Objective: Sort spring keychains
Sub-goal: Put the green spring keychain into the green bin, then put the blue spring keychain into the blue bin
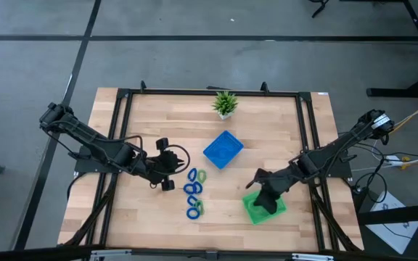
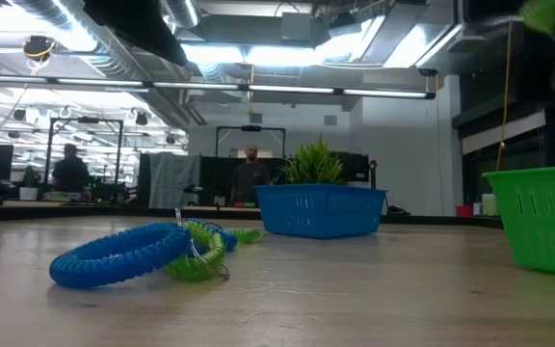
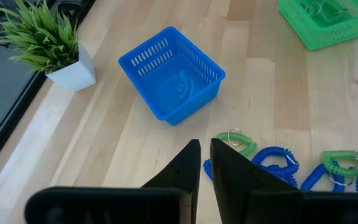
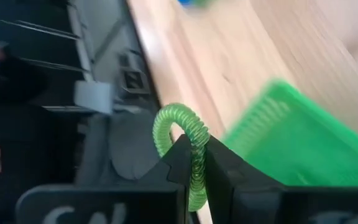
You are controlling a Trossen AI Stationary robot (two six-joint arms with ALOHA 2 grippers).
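Note:
Several blue and light green spring keychains (image 1: 194,193) lie in a loose cluster on the wooden table, near its front middle; the low view shows a blue coil (image 2: 114,256) and a green coil (image 2: 201,254) lying flat. My left gripper (image 1: 170,174) (image 3: 205,163) hovers just left of the cluster, shut and empty. My right gripper (image 1: 267,200) (image 4: 195,163) hangs over the green square tray (image 1: 255,214) and is shut on one green keychain (image 4: 178,127). A metal ring of another keychain shows inside the green tray (image 3: 319,28). The blue square tray (image 1: 223,149) stands behind the cluster. My right gripper pinches the green keychain's coil (image 4: 197,149) between its two fingers. The coil runs along the gap between the fingers, and its loop (image 4: 166,121) arches out past the fingertips. The keychain is lifted clear, above the green tray's edge.
A small potted plant (image 1: 225,104) stands at the table's far edge, behind the blue tray (image 3: 173,74). A black frame (image 1: 122,94) runs around the tabletop. Bare wood lies between the two trays and left of the cluster. People stand in the room beyond the table (image 2: 250,173).

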